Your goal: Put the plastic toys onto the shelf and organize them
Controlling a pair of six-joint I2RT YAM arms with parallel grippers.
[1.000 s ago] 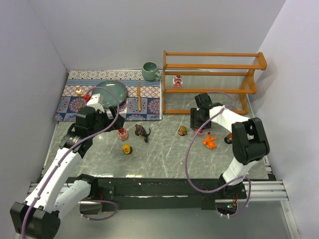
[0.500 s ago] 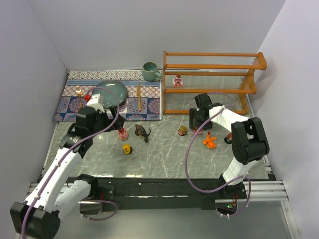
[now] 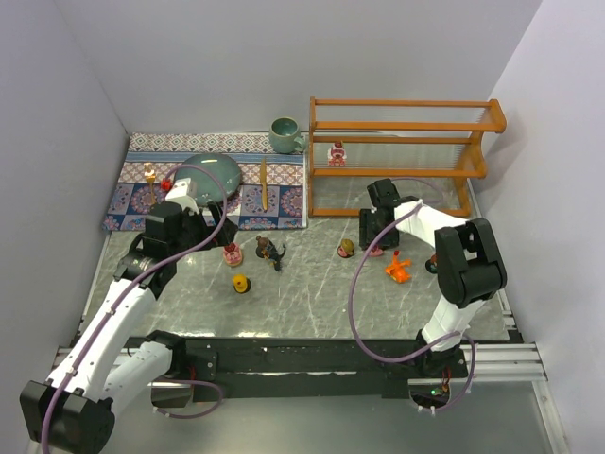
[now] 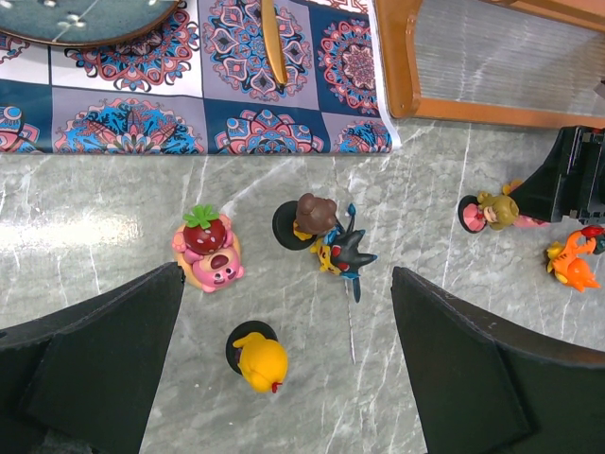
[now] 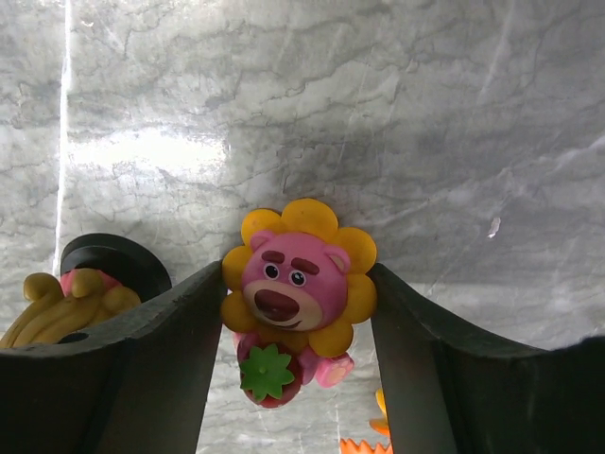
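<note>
bare tabletop (image 3: pixel 312 305) nearside, toys (image 3: pixel 270 250) strewn mid-table, flower bear (image 5: pixel 295 282) filling right pincer (image 5: pixel 299 317)

The shelf (image 3: pixel 402 156) stands upper right on the worktop (image 3: pixel 312 293), one toy (image 3: pixel 337 153) on it. The mat (image 3: pixel 288 189) lies upper left, with the mug (image 3: pixel 284 134) at its far right corner. Loose toys (image 3: pixel 269 250) lie across the centre. A bear toy (image 5: pixel 293 284) sits between the right claw (image 5: pixel 298 276) fingers.

plastic toys (image 3: pixel 240 283): 9 | shelf (image 3: pixel 397 173): 1 | mug (image 3: pixel 283 134): 1 | plate (image 3: pixel 213 173): 1 | mat (image 3: pixel 284 203): 1

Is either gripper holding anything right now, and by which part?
Right gripper pinches the pink flower bear by its yellow petals; left gripper is open, holding nothing.
</note>
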